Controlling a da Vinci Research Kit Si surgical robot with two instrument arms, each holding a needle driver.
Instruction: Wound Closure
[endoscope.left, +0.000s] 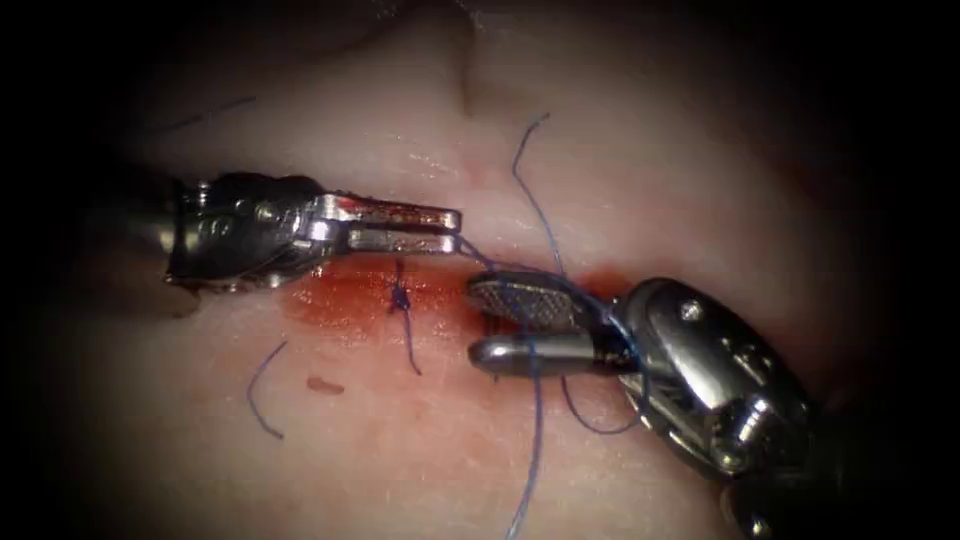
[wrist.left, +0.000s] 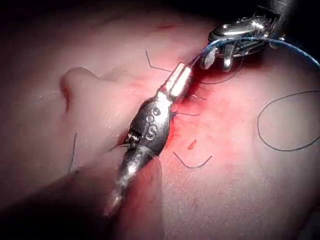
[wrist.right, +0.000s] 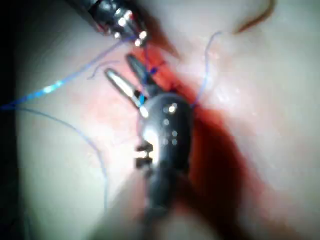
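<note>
One knotted stitch (endoscope.left: 400, 298) is sitting in the cut at 9 o'clock of the right tool (endoscope.left: 492, 322), whose jaws are gaping with blue thread (endoscope.left: 538, 215) looping around them, while the left tool (endoscope.left: 456, 230), nearly closed, is gripping that thread's end, so a further knot looks unfinished.

Surgical training lab, bench practice setup. Evidence: slab of pale tissue (endoscope.left: 640, 130) with skin folds and cut (endoscope.left: 420, 285) stained by red fluid (endoscope.left: 345, 300). Blue thread (endoscope.left: 535, 200) lying in loops, knot (endoscope.left: 400, 298) tied on cut, loose cut ends of thread (endoscope.left: 262, 390) on surface. Two polished steel wristed instruments on thin shafts, left tool (endoscope.left: 400, 228) and right tool (endoscope.left: 510, 322), typical of robotic surgery rig. Dark vignette around endoscope view, strong spot lighting on wound.
</note>
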